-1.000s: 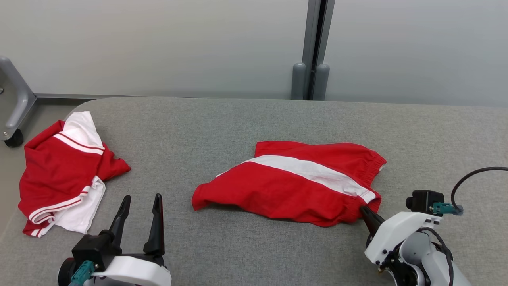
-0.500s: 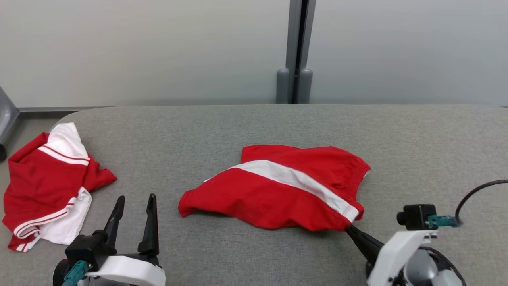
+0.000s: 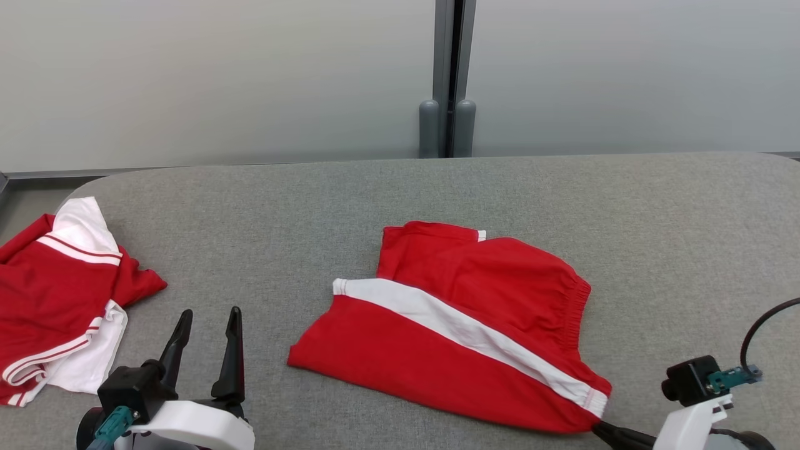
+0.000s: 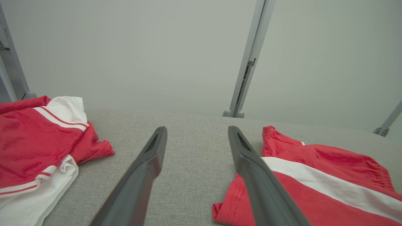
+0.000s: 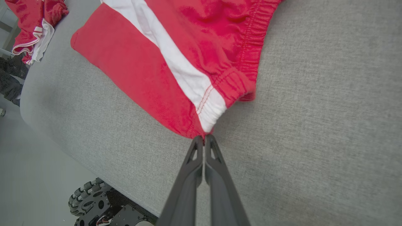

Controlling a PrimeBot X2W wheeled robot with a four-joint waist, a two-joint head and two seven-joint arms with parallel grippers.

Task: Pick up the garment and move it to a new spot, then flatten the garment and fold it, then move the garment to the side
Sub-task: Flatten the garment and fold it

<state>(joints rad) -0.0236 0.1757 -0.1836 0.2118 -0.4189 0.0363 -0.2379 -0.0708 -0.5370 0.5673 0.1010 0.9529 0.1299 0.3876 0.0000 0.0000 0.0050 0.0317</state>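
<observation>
1. A big grey table (image 3: 656, 219) with a soft, flat top is seen. Clothes can be spread out on it.
2. The garment (image 3: 462, 337), red shorts with a white stripe, is laid near the middle of the table, a bit toward the robot's right and close to the near edge. It is mostly spread flat, but wrinkles are seen by the stretchy waist, so the flattening is probably not finished.
3. Another red and white piece of clothing (image 3: 56, 294) is bunched up at the far left, well apart from the shorts. It is likely kept there to be out of the way.
4. The left gripper (image 3: 210, 312) is held between the two pieces of clothing, its fingers spread wide with nothing between them. It seems to be kept ready to help.
5. The right gripper (image 5: 204, 139) is squeezed tight on the shorts. It is held low, probably so the cloth can be dragged and pulled smooth.
6. The waist corner (image 5: 213, 116), where the white stripe ends, is the small bit being pinched. A corner was likely picked because a pull from there stretches the whole cloth.
</observation>
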